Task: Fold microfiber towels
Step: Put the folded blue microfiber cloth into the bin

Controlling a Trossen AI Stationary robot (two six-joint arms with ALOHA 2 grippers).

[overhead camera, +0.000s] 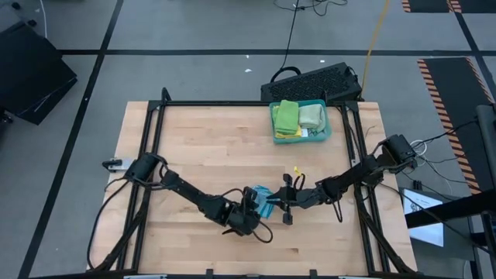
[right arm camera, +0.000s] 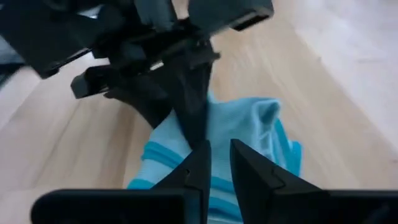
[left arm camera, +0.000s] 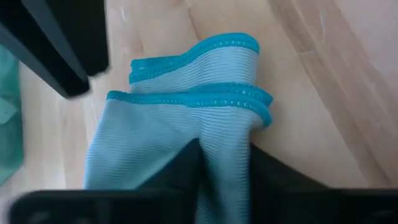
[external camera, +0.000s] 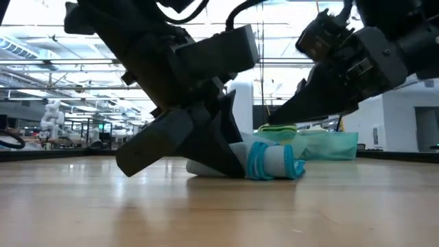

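— Left wrist view: what's that light blue towel [left arm camera: 186, 130] like?
— Ribbed microfibre, bright stitched hem, bunched in soft folds on the wooden table [overhead camera: 194, 147], near its front middle. The left gripper [overhead camera: 249, 208] fingers pinch a fold.
— And the right gripper [right arm camera: 219, 163]?
— Dark tapered fingers nearly together above the cloth; can't tell if they grip.
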